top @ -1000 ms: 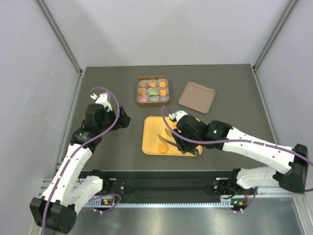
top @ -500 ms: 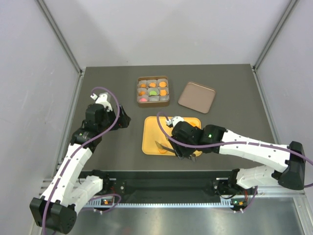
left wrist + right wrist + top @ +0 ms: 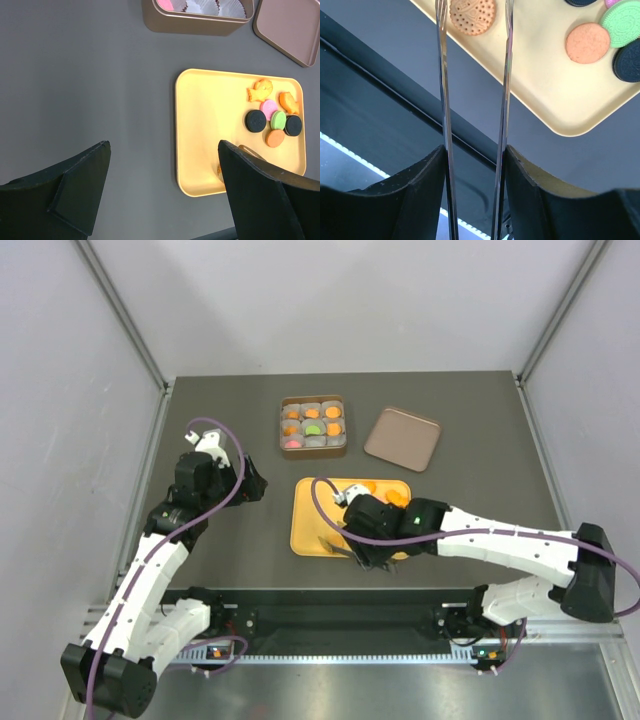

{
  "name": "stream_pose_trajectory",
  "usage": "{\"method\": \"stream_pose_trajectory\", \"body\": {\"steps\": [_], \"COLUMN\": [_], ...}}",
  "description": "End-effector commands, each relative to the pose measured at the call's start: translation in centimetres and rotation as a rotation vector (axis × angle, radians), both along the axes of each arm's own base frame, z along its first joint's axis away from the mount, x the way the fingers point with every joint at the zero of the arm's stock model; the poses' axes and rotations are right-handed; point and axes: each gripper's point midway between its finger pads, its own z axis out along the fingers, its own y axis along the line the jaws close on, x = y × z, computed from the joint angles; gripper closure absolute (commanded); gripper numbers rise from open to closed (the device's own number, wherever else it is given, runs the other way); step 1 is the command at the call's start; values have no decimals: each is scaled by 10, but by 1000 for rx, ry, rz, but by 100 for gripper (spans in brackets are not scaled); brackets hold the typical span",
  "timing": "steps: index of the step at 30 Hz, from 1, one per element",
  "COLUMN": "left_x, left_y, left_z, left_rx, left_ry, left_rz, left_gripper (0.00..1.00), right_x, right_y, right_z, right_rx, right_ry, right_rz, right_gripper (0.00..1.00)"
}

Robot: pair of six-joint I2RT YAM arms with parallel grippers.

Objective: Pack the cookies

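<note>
Loose cookies [image 3: 273, 120] in black, pink, green and orange lie at the right end of the yellow tray [image 3: 215, 115]. More cookies sit in paper cups in the brown box [image 3: 313, 398]. My right gripper [image 3: 473, 150] is shut on metal tongs [image 3: 442, 100]. The two tong blades stand apart on either side of an orange dotted cookie [image 3: 472, 15] near the tray's front edge. An orange cookie [image 3: 587, 42], a green one [image 3: 622, 22] and a black one [image 3: 630, 60] lie to the right of the blades. My left gripper [image 3: 165, 145] hangs open over bare table left of the tray.
The box's brown lid [image 3: 402, 438] lies upside down to the right of the box. Two orange fish-shaped biscuits [image 3: 260, 91] lie on the tray's far right. The table's front rail [image 3: 395, 95] runs just below the tray edge.
My right arm has moved down and slightly toward the tray's near edge, bringing the tongs over the orange cookie. The cookies at the tray's right end are still mostly hidden from above. The left arm has not moved.
</note>
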Motion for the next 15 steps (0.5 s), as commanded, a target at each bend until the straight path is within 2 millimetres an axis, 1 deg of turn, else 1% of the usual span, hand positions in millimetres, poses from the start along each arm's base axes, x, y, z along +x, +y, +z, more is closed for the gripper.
{"method": "stream_pose_trajectory", "body": {"steps": [1, 8, 15], "left_x": [4, 4, 4], "left_y": [1, 1, 1], "left_z": [10, 10, 10], "left_rx": [-8, -8, -8], "left_ry": [-46, -45, -45], "left_rz": [8, 8, 8], "left_gripper": [7, 7, 7], "right_x": [-1, -3, -3], "right_y": [10, 12, 5], "right_z": [3, 0, 3], "right_rx": [26, 8, -23], "right_ry": [-22, -20, -24], "right_rz": [11, 24, 27], "right_gripper": [52, 52, 53]}}
